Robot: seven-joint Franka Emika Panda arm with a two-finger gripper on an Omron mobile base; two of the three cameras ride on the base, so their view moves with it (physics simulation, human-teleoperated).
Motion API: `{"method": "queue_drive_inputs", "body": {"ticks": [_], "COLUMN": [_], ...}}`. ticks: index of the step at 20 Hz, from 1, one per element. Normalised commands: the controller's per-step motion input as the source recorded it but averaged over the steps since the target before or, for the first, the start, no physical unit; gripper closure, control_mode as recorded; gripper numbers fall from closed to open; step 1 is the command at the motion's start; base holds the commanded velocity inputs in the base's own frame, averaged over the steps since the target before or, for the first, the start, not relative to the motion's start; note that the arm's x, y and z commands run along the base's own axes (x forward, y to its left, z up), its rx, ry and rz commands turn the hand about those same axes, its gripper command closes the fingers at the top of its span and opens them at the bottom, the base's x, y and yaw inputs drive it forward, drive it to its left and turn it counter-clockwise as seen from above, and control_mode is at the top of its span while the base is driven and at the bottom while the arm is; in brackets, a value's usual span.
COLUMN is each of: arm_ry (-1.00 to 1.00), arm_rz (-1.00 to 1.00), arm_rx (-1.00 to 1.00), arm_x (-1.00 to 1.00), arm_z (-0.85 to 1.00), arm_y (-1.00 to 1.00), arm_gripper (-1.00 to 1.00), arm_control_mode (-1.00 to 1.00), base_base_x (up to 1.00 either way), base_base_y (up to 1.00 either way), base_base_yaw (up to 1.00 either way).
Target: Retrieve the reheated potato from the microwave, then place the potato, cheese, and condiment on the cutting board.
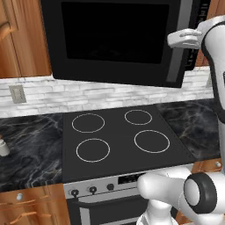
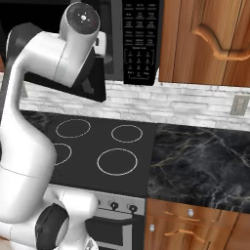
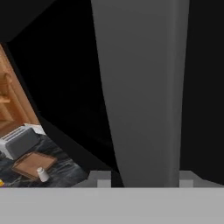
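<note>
The black microwave (image 1: 114,39) hangs over the stove, its door swung slightly out at the right side. My gripper (image 1: 179,40) is at the door's grey handle (image 1: 175,52), near the top right. In the hand view the gripper (image 3: 144,179) is shut on that handle (image 3: 140,87), one fingertip on each side. The button panel (image 2: 141,39) shows beside the arm. Far below in the hand view lie the reddish-brown cutting board (image 3: 33,163), a small white condiment shaker (image 3: 42,174) and a yellow speck of cheese (image 3: 1,183) at the edge. The potato is hidden.
A black cooktop (image 1: 116,138) with several ring burners sits under the microwave, with dark marble counter (image 2: 200,161) on both sides. A silver toaster (image 3: 19,141) stands behind the board. Wooden cabinets (image 2: 205,39) flank the microwave. A white shaker (image 1: 3,147) stands at the left counter edge.
</note>
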Motion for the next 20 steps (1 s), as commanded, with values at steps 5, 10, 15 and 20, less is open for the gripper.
{"method": "queue_drive_inputs", "body": {"ticks": [5, 10, 15, 20], "arm_ry": [0.1, 0.07, 0.05, 0.06], "arm_rz": [0.15, 0.12, 0.11, 0.08], "arm_rx": [-0.05, -0.04, -0.04, -0.05], "arm_x": [-0.68, -0.69, -0.69, -0.66], "arm_z": [0.08, 0.06, 0.02, 0.02], "arm_y": [0.27, 0.28, 0.3, 0.33], "arm_gripper": [1.0, 1.0, 1.0, 1.0], "arm_control_mode": [-1.0, -1.0, -1.0, -1.0], "base_base_x": [0.0, 0.0, 0.0, 0.0], "base_base_y": [0.0, 0.0, 0.0, 0.0], "base_base_yaw": [0.0, 0.0, 0.0, 0.0]}}
